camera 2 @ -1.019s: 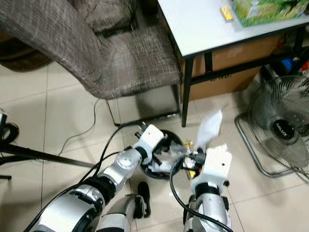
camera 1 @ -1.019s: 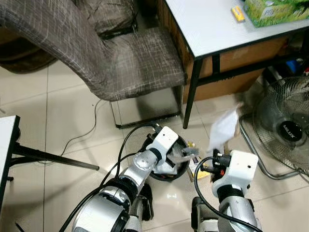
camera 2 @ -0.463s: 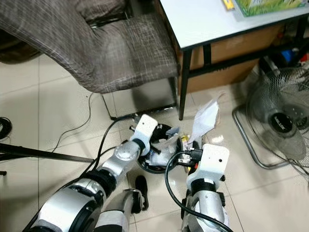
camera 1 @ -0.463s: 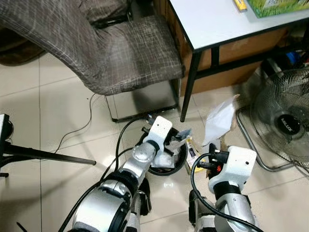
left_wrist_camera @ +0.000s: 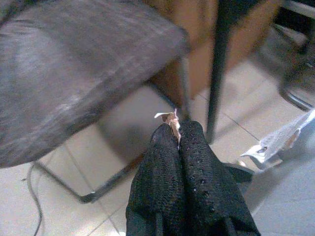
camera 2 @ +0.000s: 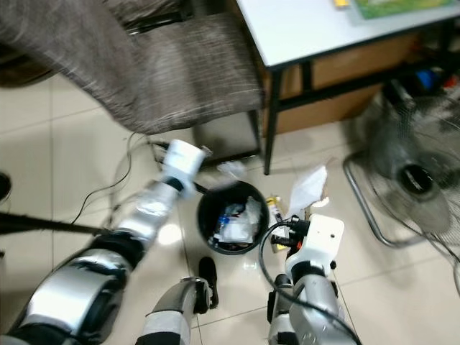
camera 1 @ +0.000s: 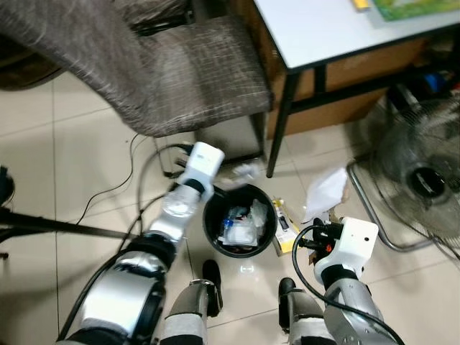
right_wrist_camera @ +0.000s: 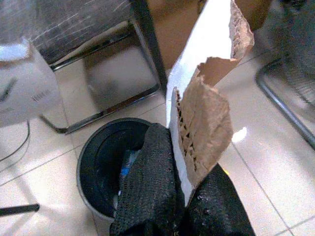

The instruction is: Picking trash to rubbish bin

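Chair (camera 1: 144, 65), bench (camera 1: 323, 29), fan (camera 1: 424, 180) crowd work spot. Rubbish bin (camera 1: 240, 220) on floor between arms, part full. Right gripper (right_wrist_camera: 170, 196): fingers clamped on torn cardboard (right_wrist_camera: 204, 98), held just beside bin rim. Swing it over opening before release. Left gripper (left_wrist_camera: 178, 135): fingers pressed together, small scrap (left_wrist_camera: 171, 118) at tips, beside bin; carry over rim too.

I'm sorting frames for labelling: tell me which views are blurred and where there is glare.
Left and right eye views: the left arm is smeared by motion, the fan is soft, and the tiles by the bin carry glare spots. Left wrist view: the chair seat is blurred, the fingers sharper. Right wrist view: the torn cardboard is crisp, with floor glare beside it.
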`<state>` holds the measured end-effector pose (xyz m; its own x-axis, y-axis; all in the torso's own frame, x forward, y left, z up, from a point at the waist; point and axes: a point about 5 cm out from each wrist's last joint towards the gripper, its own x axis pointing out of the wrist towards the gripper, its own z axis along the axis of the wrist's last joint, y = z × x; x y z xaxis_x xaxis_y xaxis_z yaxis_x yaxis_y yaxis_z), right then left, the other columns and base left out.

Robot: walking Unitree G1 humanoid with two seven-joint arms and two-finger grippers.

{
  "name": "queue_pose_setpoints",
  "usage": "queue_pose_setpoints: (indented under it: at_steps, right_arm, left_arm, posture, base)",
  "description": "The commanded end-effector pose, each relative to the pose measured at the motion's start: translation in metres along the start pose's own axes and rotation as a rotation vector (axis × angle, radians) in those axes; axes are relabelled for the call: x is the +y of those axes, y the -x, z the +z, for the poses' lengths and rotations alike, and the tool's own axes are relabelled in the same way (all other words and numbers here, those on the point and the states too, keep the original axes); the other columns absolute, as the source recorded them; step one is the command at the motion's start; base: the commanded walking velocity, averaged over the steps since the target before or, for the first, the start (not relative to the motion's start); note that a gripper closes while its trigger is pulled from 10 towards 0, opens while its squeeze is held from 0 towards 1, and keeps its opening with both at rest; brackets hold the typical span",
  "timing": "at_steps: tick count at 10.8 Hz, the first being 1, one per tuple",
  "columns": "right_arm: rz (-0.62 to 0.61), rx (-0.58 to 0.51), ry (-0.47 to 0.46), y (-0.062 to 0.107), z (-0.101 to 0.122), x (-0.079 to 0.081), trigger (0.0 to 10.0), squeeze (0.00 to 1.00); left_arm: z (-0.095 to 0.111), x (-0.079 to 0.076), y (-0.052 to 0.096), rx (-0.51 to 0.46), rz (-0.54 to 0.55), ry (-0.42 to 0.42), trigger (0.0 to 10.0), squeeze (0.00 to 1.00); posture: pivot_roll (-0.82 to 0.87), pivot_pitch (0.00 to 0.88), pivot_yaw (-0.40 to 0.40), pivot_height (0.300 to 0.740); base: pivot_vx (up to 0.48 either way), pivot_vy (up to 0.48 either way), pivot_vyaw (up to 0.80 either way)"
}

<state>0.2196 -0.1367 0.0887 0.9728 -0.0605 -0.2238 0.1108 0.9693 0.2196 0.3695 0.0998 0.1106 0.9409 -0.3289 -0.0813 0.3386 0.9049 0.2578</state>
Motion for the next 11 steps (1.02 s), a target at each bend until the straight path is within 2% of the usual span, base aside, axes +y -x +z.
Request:
queue_pose_setpoints:
  at_steps: [1, 3, 5, 9, 11]
  right_arm:
    - [-0.002, 0.047, -0.016, -0.002, -0.012, -0.009, 10.0, 0.0]
    - [0.063, 0.097, -0.015, -0.019, -0.024, -0.014, 10.0, 0.0]
    - [0.135, 0.137, -0.012, -0.036, -0.036, -0.013, 10.0, 0.0]
    - [0.214, 0.155, -0.08, -0.063, -0.044, -0.013, 10.0, 0.0]
    - [0.261, 0.165, -0.104, -0.072, -0.048, -0.006, 10.0, 0.0]
  left_arm:
    - [-0.009, 0.0, 0.008, -0.007, -0.025, -0.004, 10.0, 0.0]
    - [-0.012, 0.019, 0.025, -0.066, -0.07, -0.074, 10.0, 0.0]
    - [-0.017, 0.034, 0.043, -0.069, -0.108, -0.117, 10.0, 0.0]
    - [-0.005, 0.04, 0.059, -0.086, -0.135, -0.133, 10.0, 0.0]
    - [-0.002, 0.043, 0.064, -0.072, -0.139, -0.139, 10.0, 0.0]
  posture:
    - [0.04, 0.4, 0.085, 0.74]
    - [0.11, 0.413, 0.083, 0.74]
    - [0.18, 0.432, 0.092, 0.74]
    - [0.26, 0.458, 0.117, 0.74]
    - [0.27, 0.463, 0.124, 0.74]
  base:
    - [0.0, 0.0, 0.0]
    - [0.0, 0.0, 0.0]
    - [0.0, 0.0, 0.0]
    - [0.0, 0.0, 0.0]
    - [0.0, 0.0, 0.0]
